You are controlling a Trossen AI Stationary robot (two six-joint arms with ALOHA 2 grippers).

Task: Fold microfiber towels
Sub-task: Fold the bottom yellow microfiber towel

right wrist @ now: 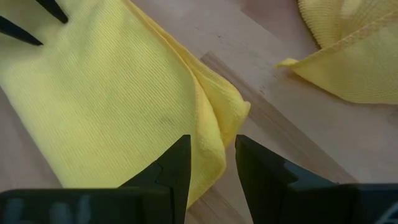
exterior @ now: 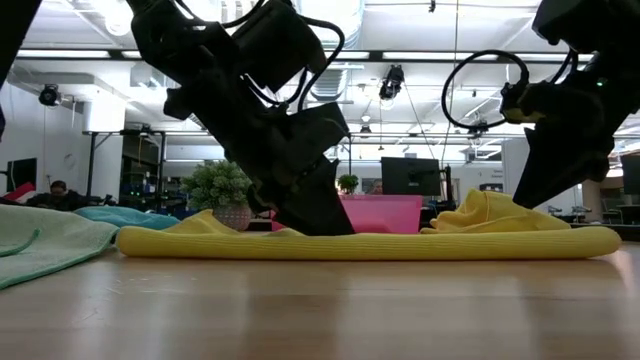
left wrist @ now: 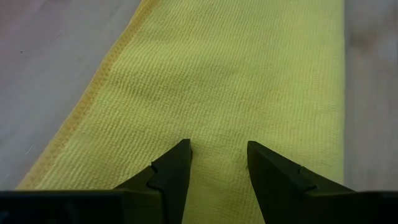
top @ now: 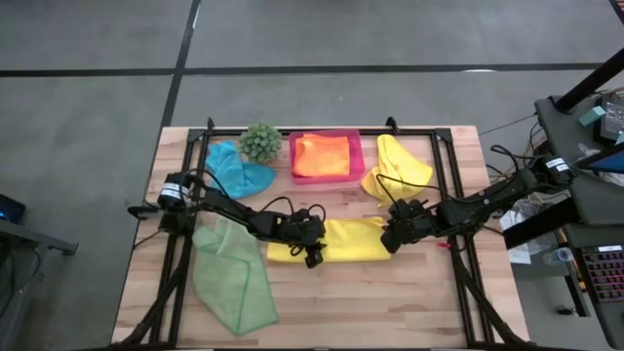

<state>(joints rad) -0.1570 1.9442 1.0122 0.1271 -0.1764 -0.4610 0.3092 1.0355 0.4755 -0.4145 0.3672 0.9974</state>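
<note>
Both grippers worked a yellow towel [top: 341,241] folded into a long strip at the table's centre. The danger appeared to be a layer slipping: the right end looked loosely stacked, and a pull on only one ply would likely skew the fold. The left gripper [left wrist: 217,155] hung just left of the strip's middle, fingers partly apart, tips at the cloth, nothing clamped. The right gripper [right wrist: 211,152] straddled the right end's folded edge, fingers narrowly apart, no grip evident.
</note>
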